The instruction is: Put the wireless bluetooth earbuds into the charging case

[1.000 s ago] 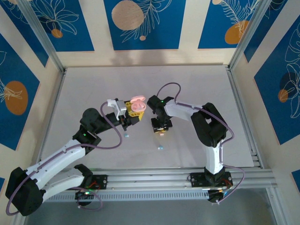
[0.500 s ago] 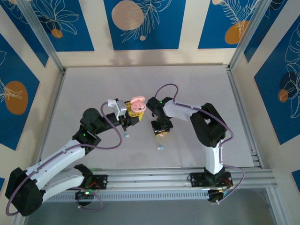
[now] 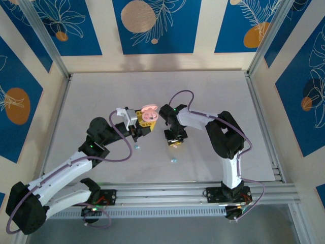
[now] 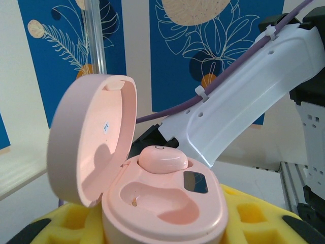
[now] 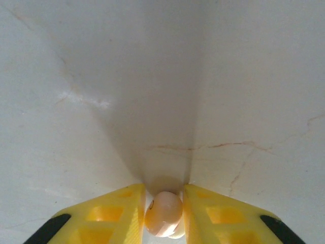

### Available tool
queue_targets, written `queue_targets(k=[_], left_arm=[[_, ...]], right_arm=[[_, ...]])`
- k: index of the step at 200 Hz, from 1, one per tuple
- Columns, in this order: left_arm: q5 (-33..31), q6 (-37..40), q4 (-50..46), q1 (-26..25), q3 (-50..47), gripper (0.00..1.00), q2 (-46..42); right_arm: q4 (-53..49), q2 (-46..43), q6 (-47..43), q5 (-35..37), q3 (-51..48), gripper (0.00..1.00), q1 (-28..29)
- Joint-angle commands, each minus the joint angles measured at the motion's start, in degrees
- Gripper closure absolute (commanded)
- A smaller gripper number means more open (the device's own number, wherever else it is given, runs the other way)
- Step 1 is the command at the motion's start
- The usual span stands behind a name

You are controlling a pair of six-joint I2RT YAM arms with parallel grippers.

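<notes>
Top view: left gripper (image 3: 143, 123) is clamped on the open pink charging case (image 3: 149, 112), held up over the table (image 3: 218, 91) just left of centre. Right gripper (image 3: 173, 143) is down at the table surface just right of the case, well short of the front edge. Two loose bluish earbuds lie nearer that edge, one (image 3: 136, 147) under the left gripper and one (image 3: 173, 160) under the right. Left wrist view: lid (image 4: 94, 137) is swung back, one pink earbud (image 4: 162, 158) sits in the far well, and the near well (image 4: 157, 203) is empty. Right wrist view: the yellow fingers (image 5: 127, 208) are pinched on a second pink earbud (image 5: 163, 213); I can't tell whether it's resting on the table or just off it. I'd call this case half done: one bud is in, one is in hand, and I have yet to carry it over and seat it in the empty well.
</notes>
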Motion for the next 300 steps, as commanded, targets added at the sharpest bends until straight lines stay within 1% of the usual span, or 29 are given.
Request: queue_targets(k=[1,45,95,131,168,188,211,251,267,300], left_arm=[[0.5,0.6,0.9,-0.5,0.9,0.73,-0.4],[0.5,0.6,1.0,-0.5,0.8,0.73,-0.3],[0.1,1.0,0.3,-0.5,0.8,0.73,-0.3],[-0.4,1.2,-0.3,-0.5,0.8,0.73,0.2],[-1.6,1.9,-2.1,-0.5,0.8,0.73,0.6],[-2.7,2.0,-2.8,-0.5,0.9,0.74,1.4],[-4.0,2.2,-3.5,-0.5,1.4,0.74,2.5],[-3.2,1.3,-1.4,-0.6,1.2,0.74,4.7],[-2.0,0.2,0.9,-0.9,0.9,0.73,5.7],[-0.3,-0.2,2.3,-1.7,1.3,0.73,7.3]], right_arm=[[-0.6,0.9,2.1,-0.9,0.9,0.75,-0.3],[-0.4,0.3,2.5,-2.0,0.6,0.79,-0.3],[1.0,-5.8,3.8,-4.1,-1.4,0.8,-0.4],[4.6,-14.6,5.6,-10.9,-4.8,0.8,-1.5],[9.7,-27.0,8.6,-21.5,-8.0,0.8,-4.0],[12.1,-33.3,10.8,-27.0,-8.2,0.8,-5.5],[12.6,-38.7,12.3,-30.2,-5.9,0.8,-6.1],[13.6,-43.3,14.5,-32.2,-0.2,0.8,-5.5],[13.4,-43.1,14.7,-30.7,2.4,0.8,-4.5],[13.5,-40.4,14.5,-28.6,6.0,0.8,-1.9]])
